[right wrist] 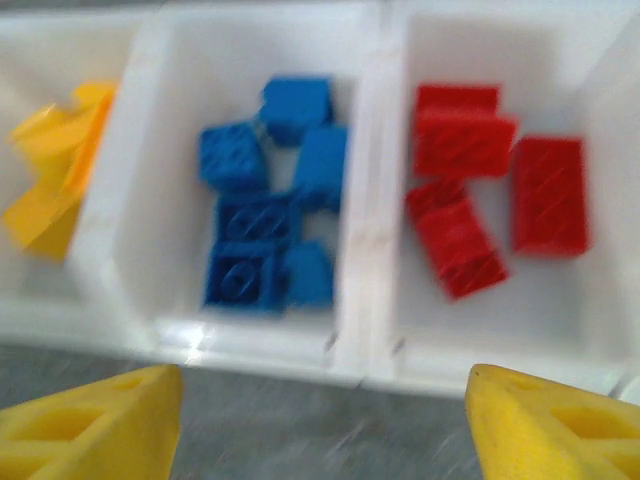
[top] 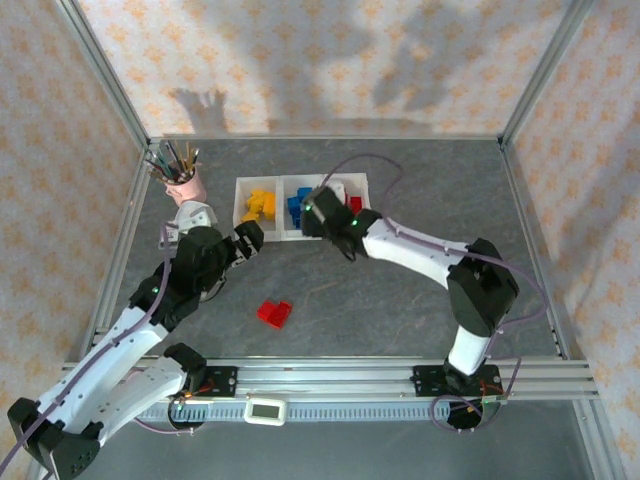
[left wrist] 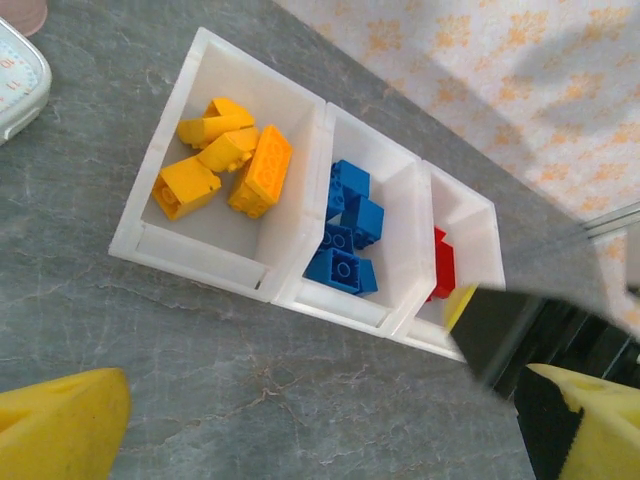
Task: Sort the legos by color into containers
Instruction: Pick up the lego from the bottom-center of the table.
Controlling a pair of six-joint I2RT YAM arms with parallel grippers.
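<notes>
The containers (top: 283, 208) are three joined white bins at the back middle of the table. Yellow legos (top: 258, 205) lie in the left bin, blue legos (top: 297, 208) in the middle one and red legos (top: 355, 204) in the right one. Two red legos (top: 274, 313) rest together on the grey table nearer the front. My right gripper (right wrist: 325, 420) hovers open above the front rim between the blue legos (right wrist: 265, 190) and the red legos (right wrist: 490, 190), holding nothing. My left gripper (left wrist: 320, 440) is open and empty, just in front of the left bin (left wrist: 300, 215).
A pink cup of pens (top: 180, 175) stands at the back left, with a small white clock (top: 192, 213) beside it, close to my left arm. Metal frame posts and rails border the table on all sides.
</notes>
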